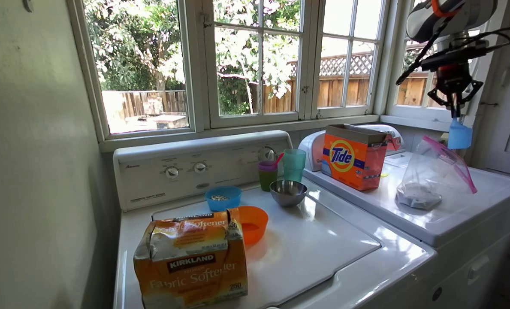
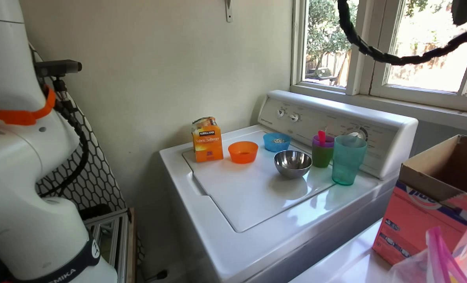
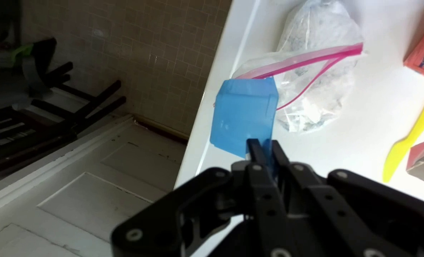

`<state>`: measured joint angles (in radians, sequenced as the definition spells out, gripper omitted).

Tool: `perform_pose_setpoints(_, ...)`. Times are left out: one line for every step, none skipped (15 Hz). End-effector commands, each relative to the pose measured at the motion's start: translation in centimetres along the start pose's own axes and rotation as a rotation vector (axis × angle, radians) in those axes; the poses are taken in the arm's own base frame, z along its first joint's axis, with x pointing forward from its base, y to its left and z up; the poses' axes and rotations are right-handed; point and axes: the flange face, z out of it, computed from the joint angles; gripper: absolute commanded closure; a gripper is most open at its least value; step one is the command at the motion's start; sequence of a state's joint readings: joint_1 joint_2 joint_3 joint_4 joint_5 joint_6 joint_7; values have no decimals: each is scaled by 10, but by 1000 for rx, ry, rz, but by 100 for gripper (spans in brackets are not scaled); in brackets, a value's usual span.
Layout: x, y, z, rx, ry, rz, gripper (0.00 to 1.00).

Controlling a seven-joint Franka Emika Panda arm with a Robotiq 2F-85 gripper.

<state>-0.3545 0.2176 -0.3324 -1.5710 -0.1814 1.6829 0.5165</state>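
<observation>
pinching the handle of a blue scoop (image 3: 242,114) between the fingers of the gripper (image 3: 264,143), raised over the white appliance top (image 3: 326,153) near a zip bag (image 3: 315,32). presumably light, stiff plastic, somewhat slippery; hold squarely by the handle to limit twisting.

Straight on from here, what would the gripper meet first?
Probably the clear bag at its pink zip edge, the held blue scoop leading; depth is unclear, so possibly the white appliance top.
</observation>
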Motion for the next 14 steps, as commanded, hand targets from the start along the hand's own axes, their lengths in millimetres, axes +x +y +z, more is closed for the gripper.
perform_pose_setpoints(12,-5,5,9,-39,-39,98)
perform_pose_setpoints(15,-6,5,8,-25,-34,98)
perform_pose_setpoints(17,-7,6,-2,-9,-18,98)
perform_pose_setpoints(19,-7,6,-6,-16,-13,98)
perform_pose_setpoints(21,-8,6,-13,-11,0,98)
perform_pose_setpoints(22,-8,7,-26,-20,8,98)
perform_pose_setpoints(22,-9,8,-47,-29,5,98)
perform_pose_setpoints(22,-9,10,-55,-47,-5,98)
perform_pose_setpoints(21,-10,11,-61,-69,-16,98)
perform_pose_setpoints(21,-10,13,-71,-87,-20,98)
perform_pose_setpoints(19,-11,14,-76,-116,-31,98)
perform_pose_setpoints(18,-12,16,-79,-144,-40,98)
perform_pose_setpoints(18,-13,16,-83,-171,-31,98)
perform_pose_setpoints(19,-13,17,-88,-178,8,98)
